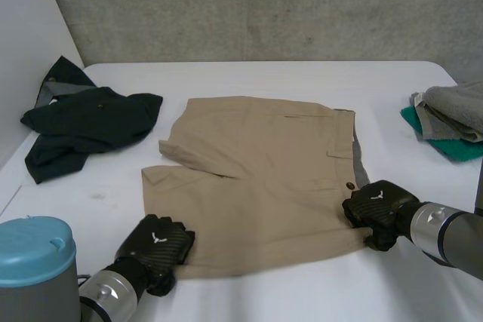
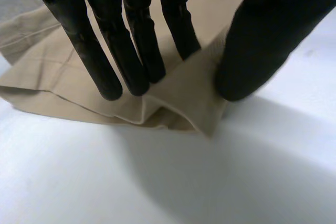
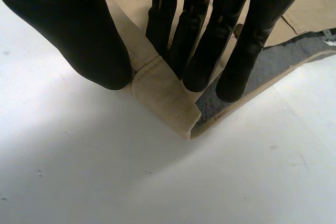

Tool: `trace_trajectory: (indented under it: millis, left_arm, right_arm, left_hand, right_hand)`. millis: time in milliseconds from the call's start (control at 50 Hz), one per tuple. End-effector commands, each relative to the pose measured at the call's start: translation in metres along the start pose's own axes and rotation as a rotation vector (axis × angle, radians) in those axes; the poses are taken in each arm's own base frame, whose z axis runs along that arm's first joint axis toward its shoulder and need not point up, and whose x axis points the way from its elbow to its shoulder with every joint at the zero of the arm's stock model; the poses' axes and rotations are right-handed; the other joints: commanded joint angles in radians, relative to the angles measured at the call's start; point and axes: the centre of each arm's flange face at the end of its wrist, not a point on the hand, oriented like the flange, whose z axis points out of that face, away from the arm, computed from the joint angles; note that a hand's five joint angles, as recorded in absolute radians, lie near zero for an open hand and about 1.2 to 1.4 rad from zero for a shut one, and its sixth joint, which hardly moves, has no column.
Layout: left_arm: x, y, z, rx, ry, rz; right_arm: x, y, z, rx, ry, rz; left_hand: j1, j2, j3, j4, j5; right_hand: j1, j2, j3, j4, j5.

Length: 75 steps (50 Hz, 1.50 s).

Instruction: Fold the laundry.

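Left hand [image 1: 155, 243] pinches tan shorts [image 1: 256, 179] hem corner; right hand [image 1: 375, 213] pinches waistband corner.

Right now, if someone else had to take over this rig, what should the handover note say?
The left hand is shut on the tan shorts, pinching the near leg-hem corner.
The right hand is shut on the near waistband corner, lifted slightly so the grey lining shows.
The shorts lie spread on the white table, with a dark garment crumpled at far left and grey and green cloths stacked at the right edge.
Done: both near corners gripped.
Left: fold the shorts, probably near edge over to far edge, then the dark garment.
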Motion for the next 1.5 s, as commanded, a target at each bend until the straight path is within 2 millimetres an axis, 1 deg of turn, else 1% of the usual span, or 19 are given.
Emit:
trace_trajectory:
  millis: [20, 100, 180, 300, 400, 500, 580, 680, 880, 1040, 1140, 1160, 1180, 1200, 1220, 1240, 1280, 1400, 1500]
  left_arm:
    - [-0.008, -0.006, 0.004, 0.049, -0.095, 0.015]
    - [-0.006, -0.007, 0.002, 0.049, -0.103, 0.03]
    - [0.004, -0.003, -0.01, -0.013, -0.051, 0.064]
    - [0.024, 0.001, -0.064, -0.236, 0.125, 0.155]
    - [0.023, -0.015, -0.082, -0.217, 0.14, 0.168]
    - [0.01, -0.051, -0.059, -0.001, 0.034, 0.16]
    - [-0.001, -0.082, -0.023, 0.182, -0.059, 0.164]
    - [-0.019, -0.111, 0.046, 0.328, -0.167, 0.173]
    - [-0.052, -0.133, 0.166, 0.413, -0.328, 0.31]
    - [-0.074, -0.133, 0.225, 0.466, -0.451, 0.322]
    - [-0.079, -0.126, 0.244, 0.488, -0.473, 0.335]
    - [-0.078, -0.125, 0.245, 0.495, -0.477, 0.334]
    - [-0.078, -0.125, 0.246, 0.502, -0.479, 0.334]
    - [-0.077, -0.123, 0.248, 0.514, -0.486, 0.334]
    - [-0.077, -0.124, 0.248, 0.523, -0.489, 0.334]
    - [-0.077, -0.124, 0.248, 0.529, -0.494, 0.332]
    - [-0.071, -0.121, 0.245, 0.538, -0.486, 0.328]
    - [-0.073, -0.145, 0.214, 0.6, -0.508, 0.31]
    - [-0.066, -0.157, 0.173, 0.607, -0.473, 0.269]
  right_arm:
    - [-0.001, 0.0, -0.002, -0.003, -0.004, 0.004]
    - [-0.001, -0.004, -0.011, -0.011, 0.01, -0.007]
    - [-0.009, -0.012, -0.039, -0.047, -0.04, -0.017]
    - [-0.023, -0.013, -0.075, -0.139, -0.114, -0.102]
    - [-0.019, -0.012, -0.087, -0.161, -0.121, -0.141]
    - [-0.006, -0.018, -0.072, -0.086, -0.036, -0.195]
    - [0.012, -0.024, -0.048, -0.03, 0.034, -0.164]
    - [0.034, -0.038, -0.022, 0.061, 0.105, -0.11]
    - [0.067, -0.078, 0.043, 0.27, 0.354, -0.22]
    - [0.083, -0.079, 0.105, 0.394, 0.473, -0.275]
    - [0.089, -0.07, 0.138, 0.434, 0.523, -0.294]
    - [0.091, -0.069, 0.143, 0.446, 0.542, -0.298]
    - [0.092, -0.07, 0.144, 0.448, 0.552, -0.298]
    - [0.094, -0.071, 0.144, 0.452, 0.565, -0.298]
    - [0.095, -0.072, 0.145, 0.455, 0.577, -0.297]
    - [0.098, -0.073, 0.144, 0.457, 0.599, -0.288]
    - [0.101, -0.075, 0.141, 0.456, 0.62, -0.274]
    - [0.103, -0.098, 0.091, 0.49, 0.627, -0.149]
    - [0.09, -0.097, 0.047, 0.41, 0.531, -0.021]
  left_hand:
    - [0.534, 0.553, 0.555, 0.553, 0.559]
    - [0.534, 0.553, 0.555, 0.553, 0.559]
    - [0.534, 0.553, 0.555, 0.553, 0.559]
    - [0.534, 0.553, 0.555, 0.553, 0.559]
    - [0.534, 0.553, 0.555, 0.553, 0.559]
    - [0.534, 0.553, 0.555, 0.553, 0.559]
    - [0.534, 0.553, 0.555, 0.553, 0.559]
    - [0.534, 0.553, 0.555, 0.553, 0.559]
    - [0.534, 0.553, 0.555, 0.553, 0.559]
    - [0.534, 0.553, 0.555, 0.553, 0.559]
    - [0.532, 0.55, 0.552, 0.55, 0.556]
    - [0.41, 0.428, 0.43, 0.428, 0.434]
    - [0.234, 0.252, 0.255, 0.252, 0.259]
    - [-0.265, -0.246, -0.244, -0.246, -0.24]
    - [-0.554, -0.536, -0.534, -0.536, -0.53]
    - [-0.687, -0.669, -0.667, -0.669, -0.663]
    - [-0.687, -0.669, -0.667, -0.669, -0.663]
    - [-0.687, -0.669, -0.667, -0.669, -0.663]
    - [-0.687, -0.669, -0.667, -0.669, -0.663]
  right_hand:
    - [0.456, 0.22, 0.215, 0.209, 0.261]
    - [0.456, 0.22, 0.215, 0.209, 0.261]
    - [0.456, 0.22, 0.215, 0.209, 0.261]
    - [0.456, 0.22, 0.215, 0.209, 0.261]
    - [0.456, 0.22, 0.215, 0.209, 0.261]
    - [0.456, 0.22, 0.215, 0.209, 0.261]
    - [0.456, 0.22, 0.215, 0.209, 0.261]
    - [0.456, 0.22, 0.215, 0.209, 0.261]
    - [0.456, 0.22, 0.215, 0.209, 0.261]
    - [0.456, 0.22, 0.215, 0.209, 0.261]
    - [0.456, 0.22, 0.215, 0.209, 0.261]
    - [0.456, 0.22, 0.215, 0.209, 0.261]
    - [0.326, 0.091, 0.085, 0.08, 0.131]
    - [-0.03, -0.265, -0.271, -0.276, -0.225]
    - [-0.449, -0.684, -0.69, -0.696, -0.644]
    - [-0.766, -1.001, -1.007, -1.012, -0.961]
    - [-0.766, -1.001, -1.007, -1.012, -0.961]
    - [-0.766, -1.001, -1.007, -1.012, -0.961]
    - [-0.766, -1.001, -1.007, -1.012, -0.961]
